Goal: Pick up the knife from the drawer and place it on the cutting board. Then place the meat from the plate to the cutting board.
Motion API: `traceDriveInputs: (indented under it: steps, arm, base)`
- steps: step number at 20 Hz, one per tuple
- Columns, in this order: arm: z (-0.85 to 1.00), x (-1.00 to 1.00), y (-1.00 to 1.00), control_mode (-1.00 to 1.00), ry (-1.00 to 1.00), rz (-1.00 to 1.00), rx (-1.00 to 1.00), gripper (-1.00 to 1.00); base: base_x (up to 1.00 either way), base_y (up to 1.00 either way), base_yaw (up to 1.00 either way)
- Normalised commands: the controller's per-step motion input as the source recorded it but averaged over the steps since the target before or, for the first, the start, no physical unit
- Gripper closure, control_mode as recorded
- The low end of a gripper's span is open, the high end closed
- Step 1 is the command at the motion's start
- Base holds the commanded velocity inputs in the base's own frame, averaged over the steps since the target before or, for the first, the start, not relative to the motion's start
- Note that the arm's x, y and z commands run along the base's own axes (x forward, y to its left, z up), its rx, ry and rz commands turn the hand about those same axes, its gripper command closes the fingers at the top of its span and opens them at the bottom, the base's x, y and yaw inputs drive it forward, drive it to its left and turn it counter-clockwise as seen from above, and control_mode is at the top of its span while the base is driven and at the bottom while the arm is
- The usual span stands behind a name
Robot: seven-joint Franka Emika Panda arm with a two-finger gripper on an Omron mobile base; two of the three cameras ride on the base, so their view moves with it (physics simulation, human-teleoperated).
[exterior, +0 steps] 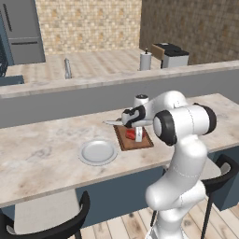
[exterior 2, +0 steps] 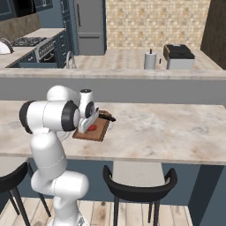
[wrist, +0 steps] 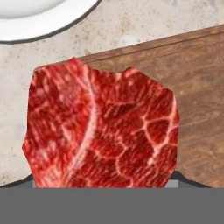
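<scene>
My gripper (exterior: 136, 134) points down over the cutting board (exterior: 142, 143), shut on the meat (exterior: 130, 135), a raw red steak held just above the wood. In the hand view the meat (wrist: 100, 131) hangs close to the camera and hides the fingertips, with the board (wrist: 197, 87) behind it and the plate (wrist: 35, 22) at the top left. The knife (exterior: 112, 123) lies along the board's far edge, its silver blade sticking out to the left and its black handle (exterior 2: 107, 117) showing from the right side. The round grey plate (exterior: 97, 151) stands bare to the left of the board. The drawer is out of view.
The board and plate sit on a marble island counter (exterior: 42, 154). Black stools (exterior 2: 139, 185) stand in front of it. Behind it, a rear counter carries a paper towel roll (exterior: 145, 59), a toaster (exterior: 173, 55) and a sink faucet (exterior: 67, 68).
</scene>
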Motion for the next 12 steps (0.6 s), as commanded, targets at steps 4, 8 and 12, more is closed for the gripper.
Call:
traceDriveInputs:
  steps: [4,8,12]
  arm:
    - [-0.20,0.12,-0.05,-1.00,0.02,0.00,0.00,1.00]
    - [-0.22,0.11,-0.07,-1.00,0.00,0.00,0.01,1.00]
    - [-0.27,0.11,-0.01,-1.00,0.00,0.00,0.00,1.00]
  base:
    - [0.00,0.00,0.00]
    - [0.00,0.00,0.00]
    - [0.00,0.00,0.00]
